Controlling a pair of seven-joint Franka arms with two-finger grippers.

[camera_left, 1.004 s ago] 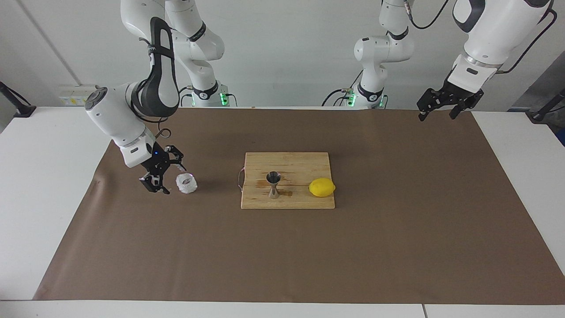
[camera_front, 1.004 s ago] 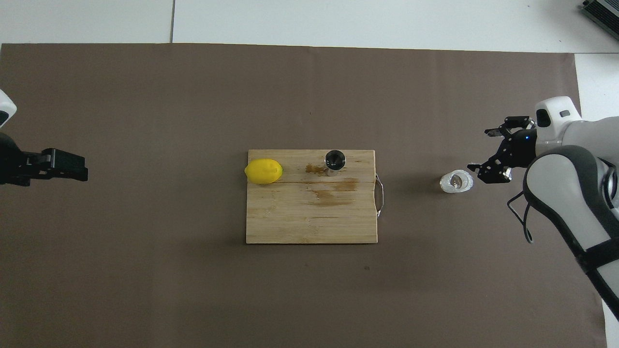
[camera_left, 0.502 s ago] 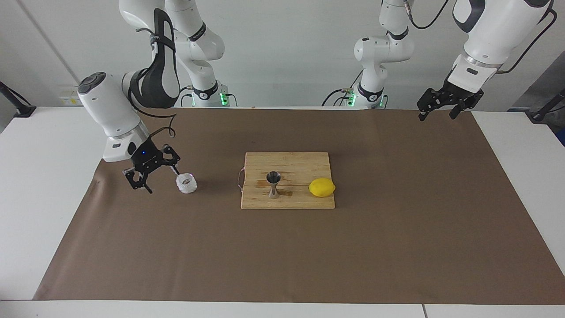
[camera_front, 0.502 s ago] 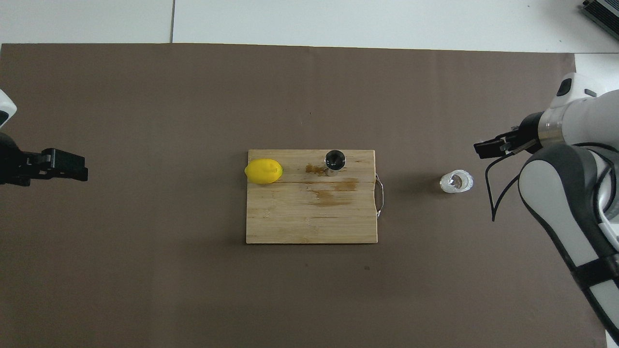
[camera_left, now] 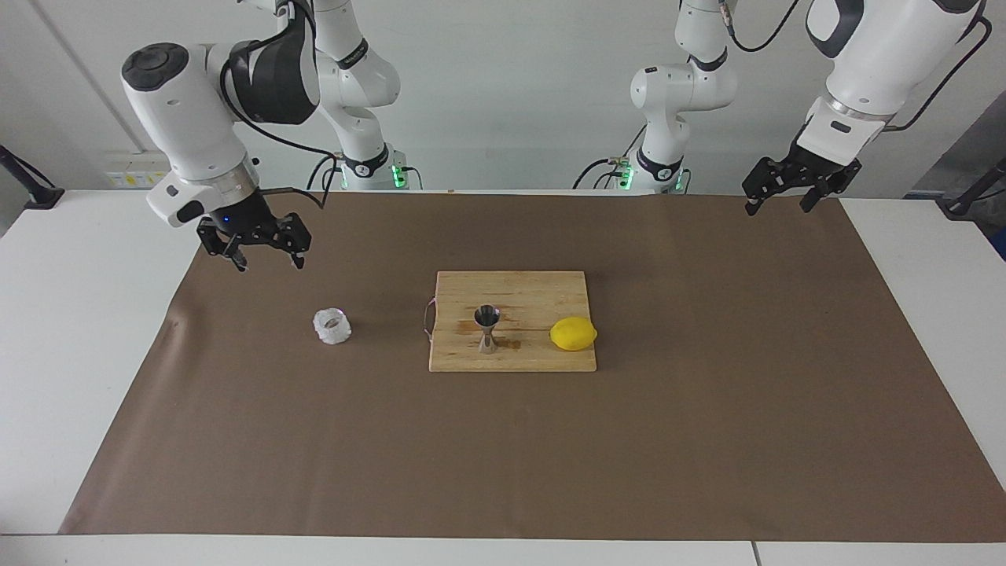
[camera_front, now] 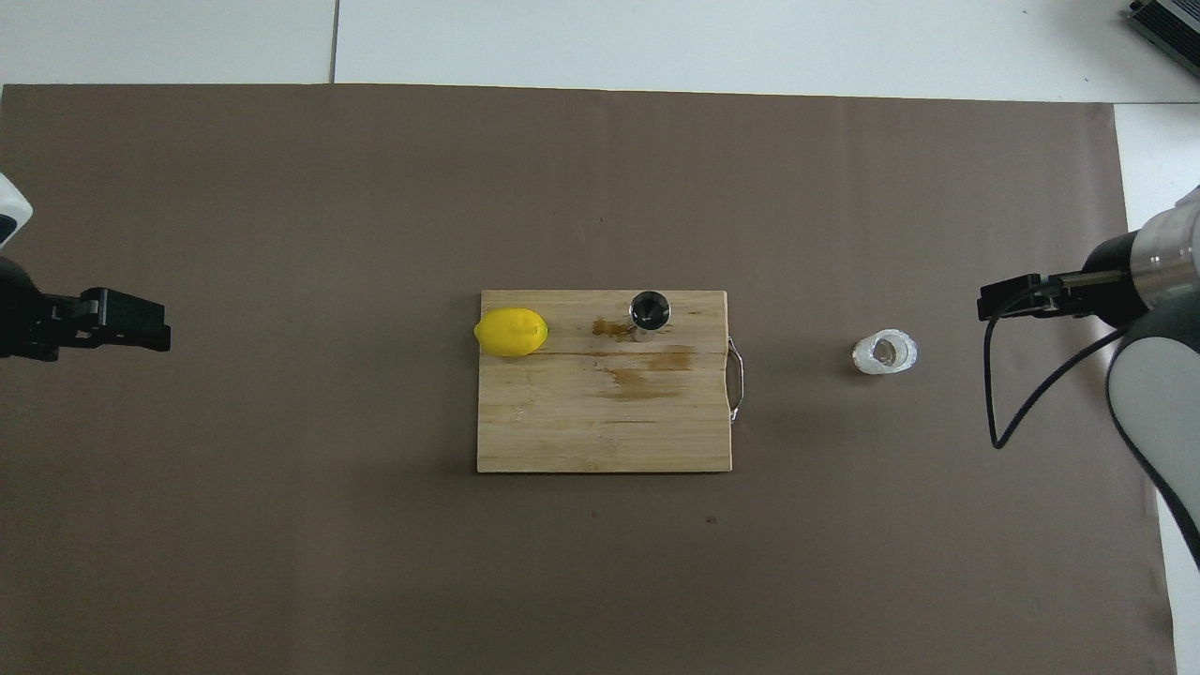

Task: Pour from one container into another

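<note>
Facing view shows right gripper (camera_left: 267,260) fingers spread, raised, clear of glass cup (camera_left: 332,326).

A wooden board (camera_left: 542,299) (camera_front: 581,422) lies in the middle of a brown mat (camera_left: 707,440) (camera_front: 281,525) that covers the white table (camera_left: 71,314) (camera_front: 656,37). A lemon (camera_left: 573,333) (camera_front: 511,332) rests on the board, at its edge toward the left arm's end. The board has brown stains and a wire handle (camera_left: 428,318) (camera_front: 738,380) on the edge toward the right arm's end.
</note>
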